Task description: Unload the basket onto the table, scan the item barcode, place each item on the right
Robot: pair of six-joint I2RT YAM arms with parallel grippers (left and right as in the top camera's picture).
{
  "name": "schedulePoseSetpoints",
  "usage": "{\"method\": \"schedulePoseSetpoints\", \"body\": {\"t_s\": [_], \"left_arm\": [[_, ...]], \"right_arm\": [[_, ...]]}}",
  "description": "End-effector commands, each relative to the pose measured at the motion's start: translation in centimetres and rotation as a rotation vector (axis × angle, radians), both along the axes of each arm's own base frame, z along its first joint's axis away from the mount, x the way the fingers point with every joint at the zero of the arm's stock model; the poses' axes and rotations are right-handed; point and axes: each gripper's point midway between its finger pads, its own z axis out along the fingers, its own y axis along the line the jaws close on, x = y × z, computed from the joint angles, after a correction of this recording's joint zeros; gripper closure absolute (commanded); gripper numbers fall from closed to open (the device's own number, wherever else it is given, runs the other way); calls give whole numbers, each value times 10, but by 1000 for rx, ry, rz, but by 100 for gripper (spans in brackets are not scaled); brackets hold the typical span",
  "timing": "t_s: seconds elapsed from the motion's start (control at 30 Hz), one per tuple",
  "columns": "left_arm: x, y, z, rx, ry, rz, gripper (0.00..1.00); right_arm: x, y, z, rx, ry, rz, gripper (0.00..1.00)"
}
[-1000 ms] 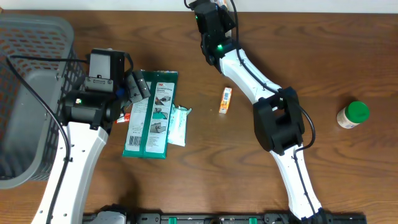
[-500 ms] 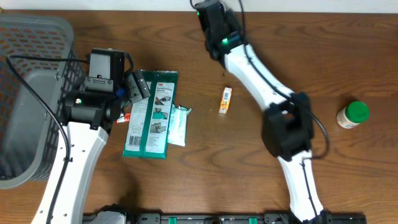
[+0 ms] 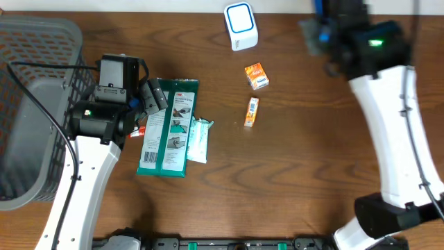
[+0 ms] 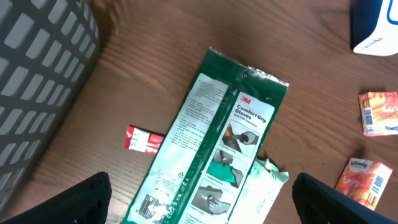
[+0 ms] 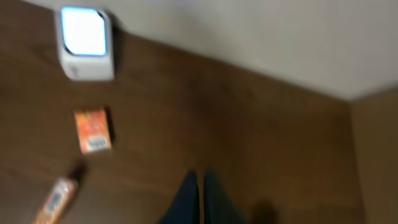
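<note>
The left gripper (image 4: 202, 180) hung with jaws spread wide, holding nothing, high over the green glove pack (image 4: 211, 143); a red packet (image 4: 144, 140) lay to its left, the grey basket (image 4: 37, 81) beyond; the right gripper (image 5: 200, 196) was closed tight and empty; ahead to its left lay the orange box (image 5: 93, 130), the white scanner (image 5: 86, 42) farther off.
</note>
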Motion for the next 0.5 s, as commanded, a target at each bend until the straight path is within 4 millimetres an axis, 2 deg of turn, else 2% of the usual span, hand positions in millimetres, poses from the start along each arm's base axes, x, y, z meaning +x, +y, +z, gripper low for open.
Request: {"method": "schedulePoseSetpoints", "body": {"t_s": [0.0, 0.1, 0.13, 0.23, 0.37, 0.47], "left_arm": [[2, 3, 6, 17, -16, -3, 7], [2, 3, 6, 18, -16, -3, 7], [2, 3, 6, 18, -16, -3, 7], [2, 3, 6, 18, -16, -3, 7], [2, 3, 6, 18, -16, -3, 7], [2, 3, 6, 18, -16, -3, 7]], "right_arm": [[-11, -26, -22, 108, 110, -72, 99], [-24, -61, -41, 133, 203, -188, 99], [-32, -78, -53, 146, 255, -255, 99], [-46, -107, -82, 171, 354, -386, 99], [-56, -128, -129, 172, 447, -457, 99], [-60, -139, -172, 168, 493, -490, 99]]}}
